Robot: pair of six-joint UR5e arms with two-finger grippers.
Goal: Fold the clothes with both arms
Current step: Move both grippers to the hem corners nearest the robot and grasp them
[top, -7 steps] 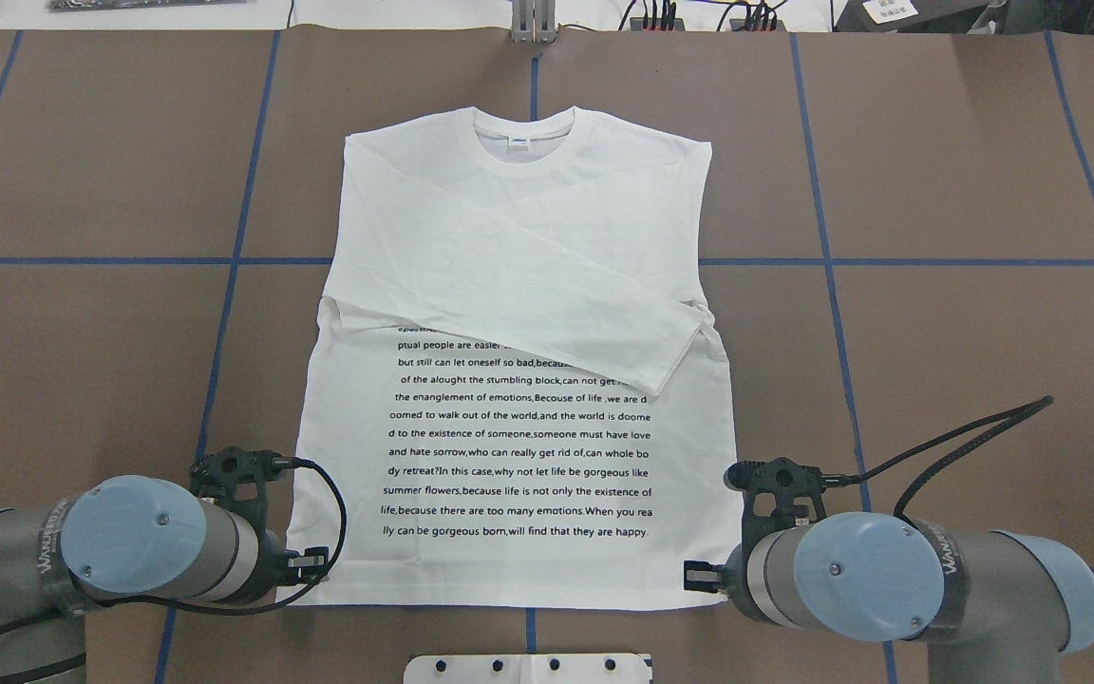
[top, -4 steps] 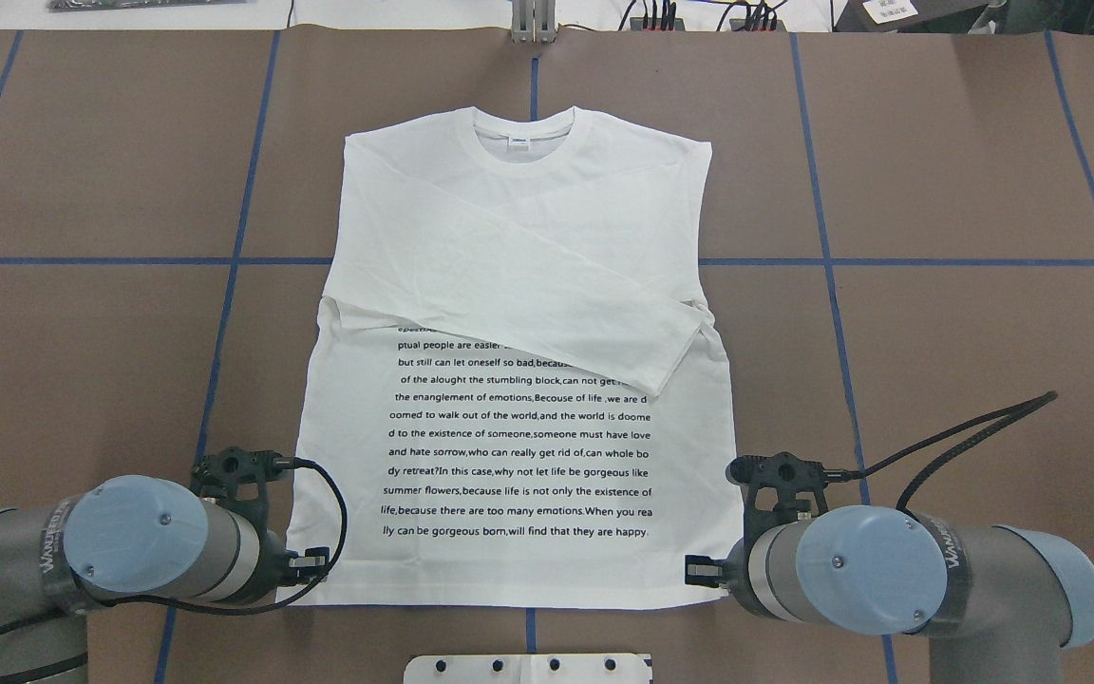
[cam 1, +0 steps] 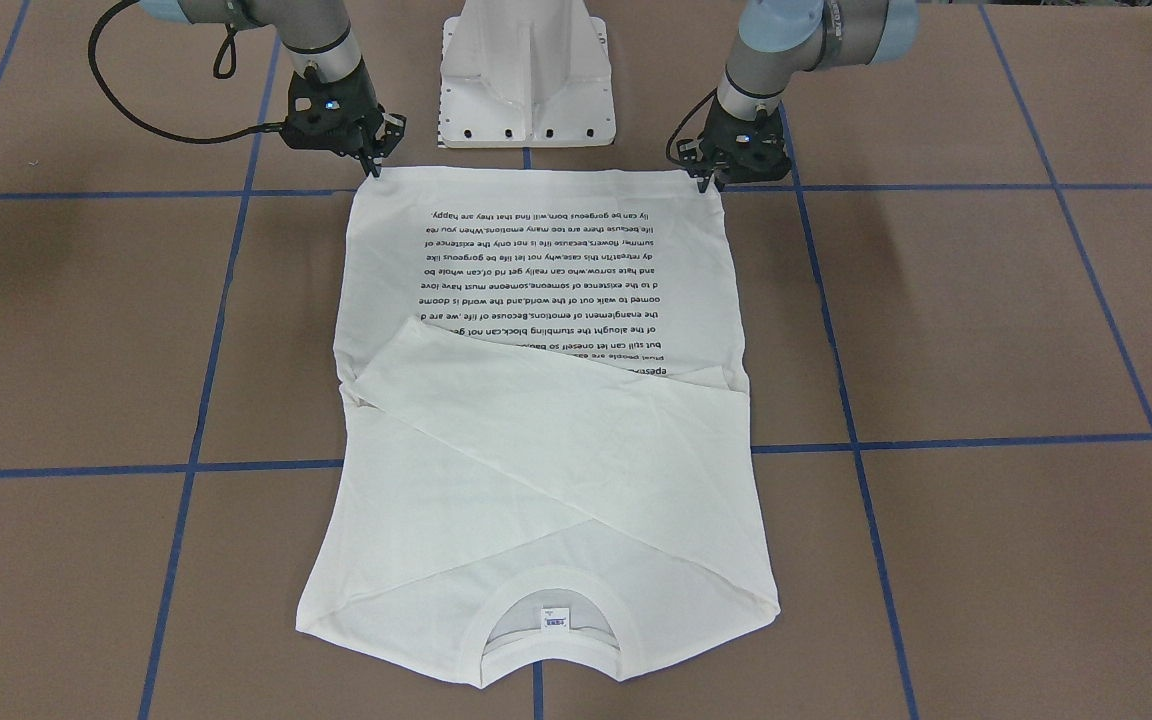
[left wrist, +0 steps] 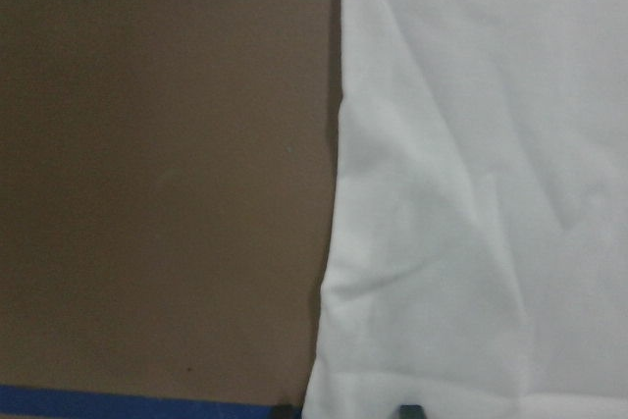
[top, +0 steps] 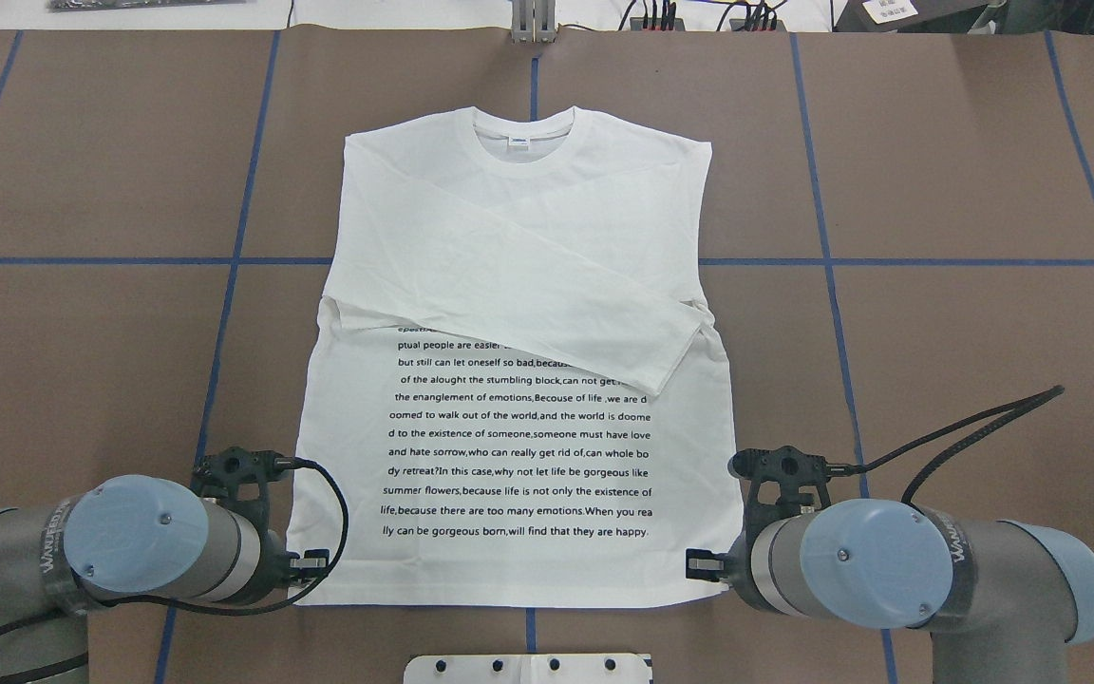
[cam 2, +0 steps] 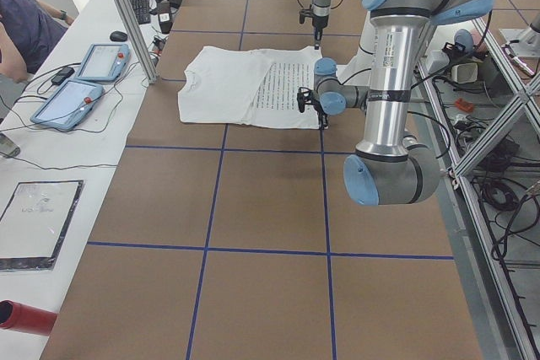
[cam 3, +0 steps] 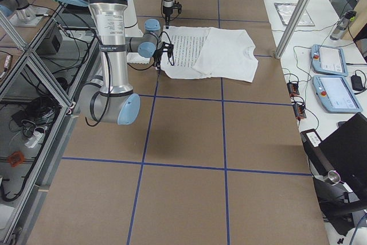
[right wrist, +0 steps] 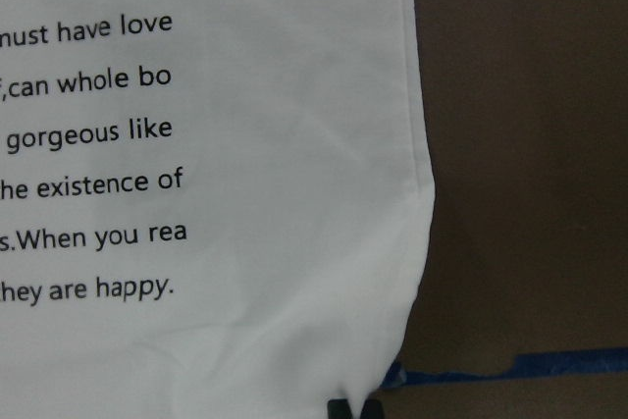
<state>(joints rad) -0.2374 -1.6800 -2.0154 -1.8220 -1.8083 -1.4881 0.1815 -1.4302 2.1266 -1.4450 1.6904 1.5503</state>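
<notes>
Two hem corners of your T-shirt (cam 1: 536, 450) are met: right tool (cam 1: 374, 168) pinches one narrowly, left tool (cam 1: 709, 185) straddles the other, wider.

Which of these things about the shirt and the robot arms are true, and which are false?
1. The shirt lies on the brown table. True.
2. The writing on it is red. False: it is black.
3. A sleeve is folded across the chest. True.
4. The collar is the end nearest the robot. False: the collar is at the far end, and the bottom edge is nearest.
5. The left fingers and the right fingers are at the shirt's two bottom corners. True.
</notes>
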